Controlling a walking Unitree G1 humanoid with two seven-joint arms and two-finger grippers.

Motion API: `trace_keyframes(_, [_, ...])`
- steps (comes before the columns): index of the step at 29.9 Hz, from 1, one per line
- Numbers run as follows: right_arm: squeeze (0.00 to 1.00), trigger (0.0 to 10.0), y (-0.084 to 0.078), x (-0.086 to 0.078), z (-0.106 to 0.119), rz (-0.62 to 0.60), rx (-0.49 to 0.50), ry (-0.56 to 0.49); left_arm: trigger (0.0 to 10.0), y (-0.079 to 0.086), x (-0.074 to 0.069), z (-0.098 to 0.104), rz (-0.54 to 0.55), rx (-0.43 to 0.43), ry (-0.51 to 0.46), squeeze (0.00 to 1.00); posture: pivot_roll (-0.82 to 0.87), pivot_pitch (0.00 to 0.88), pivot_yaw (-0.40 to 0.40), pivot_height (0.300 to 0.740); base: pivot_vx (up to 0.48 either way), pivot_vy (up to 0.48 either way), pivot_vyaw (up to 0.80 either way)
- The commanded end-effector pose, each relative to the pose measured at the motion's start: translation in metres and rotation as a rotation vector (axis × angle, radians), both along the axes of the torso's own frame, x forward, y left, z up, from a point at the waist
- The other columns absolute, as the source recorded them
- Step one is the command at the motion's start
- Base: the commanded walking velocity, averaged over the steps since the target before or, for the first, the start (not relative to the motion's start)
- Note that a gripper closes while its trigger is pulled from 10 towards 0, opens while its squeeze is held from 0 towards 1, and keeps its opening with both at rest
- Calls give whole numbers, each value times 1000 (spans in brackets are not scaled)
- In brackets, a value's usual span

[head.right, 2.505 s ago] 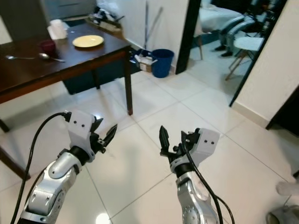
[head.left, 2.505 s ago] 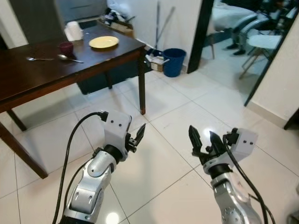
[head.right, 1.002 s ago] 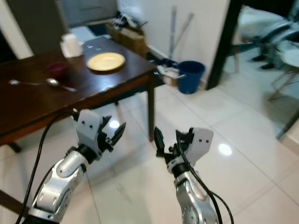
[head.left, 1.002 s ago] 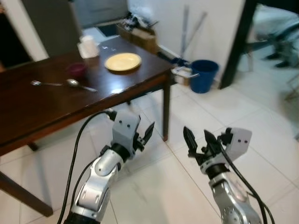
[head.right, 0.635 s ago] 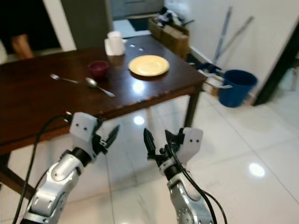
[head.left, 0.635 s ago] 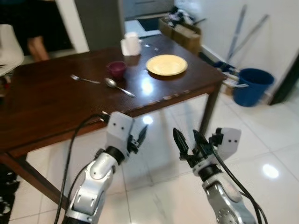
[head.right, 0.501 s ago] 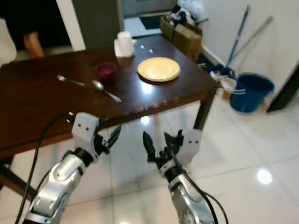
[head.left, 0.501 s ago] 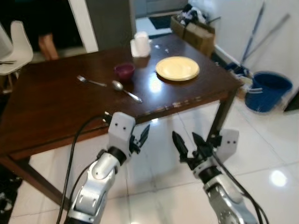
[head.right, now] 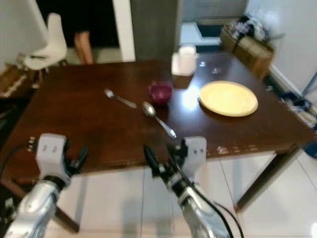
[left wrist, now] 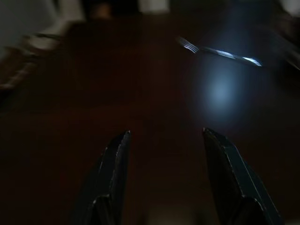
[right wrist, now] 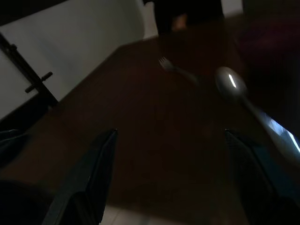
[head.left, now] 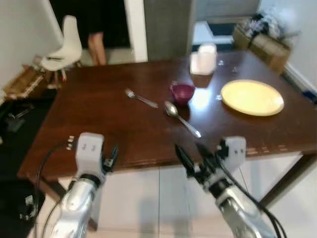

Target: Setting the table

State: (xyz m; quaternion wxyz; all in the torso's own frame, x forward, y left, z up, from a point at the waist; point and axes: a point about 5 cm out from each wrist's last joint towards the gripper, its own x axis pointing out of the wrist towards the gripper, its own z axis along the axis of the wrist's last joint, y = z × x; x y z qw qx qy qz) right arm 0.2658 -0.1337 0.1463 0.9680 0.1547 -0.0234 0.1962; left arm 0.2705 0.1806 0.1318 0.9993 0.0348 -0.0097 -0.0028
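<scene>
A: From the head views, we stand at the near edge of the table (head.left: 74, 119). Fork (head.left: 141, 98), spoon (head.left: 182, 118) and maroon bowl (head.left: 182, 91) lie mid-table; the yellow plate (head.left: 252, 97) sits toward the right edge, the white container (head.left: 203, 58) at the far edge. Left gripper (head.left: 110, 158) and right gripper (head.left: 194, 154) hang just off the near edge, holding nothing.

B: So we judge this the approach step; next we must reach over the edge for a utensil (the spoon looks nearest the right gripper).

A: Left wrist view: both black fingers (left wrist: 112, 173) spread apart over dark wood, the fork (left wrist: 218, 50) far ahead, blurred.

B: Right wrist view: fingers (right wrist: 96, 168) wide apart too, fork (right wrist: 176, 69) ahead between them, spoon ahead of the right finger.

A: Hard to make out: everything is motion-blurred, the wrist views are dark, and a person's legs (head.left: 96, 40) beyond the far edge are cut off.
</scene>
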Motion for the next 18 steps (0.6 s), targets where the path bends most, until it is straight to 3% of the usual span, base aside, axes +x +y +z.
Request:
trace_keyframes(1, [0,10000,8,0,-4,26,7,19,10000,7,-2,1,26,20,3,0,-55,0,73,740,480,0,0])
trace_keyframes(5, [0,10000,-19,15,-4,-133,-98,27,10000,-14,8,14,-42,14,-53,0,-57,0,74,740,480,0,0])
trace_keyframes(7, [0,10000,-36,19,-6,-217,-201,37,10000,-22,11,16,-74,8,-59,0,-72,0,83,740,480,0,0])
trace_keyframes(10, [0,10000,-58,18,-12,-304,-448,40,10000,-29,13,16,-118,20,-58,0,-87,0,93,740,480,0,0])
trace_keyframes(13, [0,10000,-79,14,-15,-376,-562,62,10000,-34,13,15,-149,32,-56,0,-94,0,96,740,480,0,0])
trace_keyframes(15, [0,10000,-89,10,-17,-395,-579,77,10000,-37,13,15,-169,38,-54,0,-104,0,104,740,480,0,0])
trace_keyframes(18, [0,10000,-90,7,-21,-352,-535,91,10000,-39,14,15,-184,43,-45,0,-108,0,108,740,449,0,0])
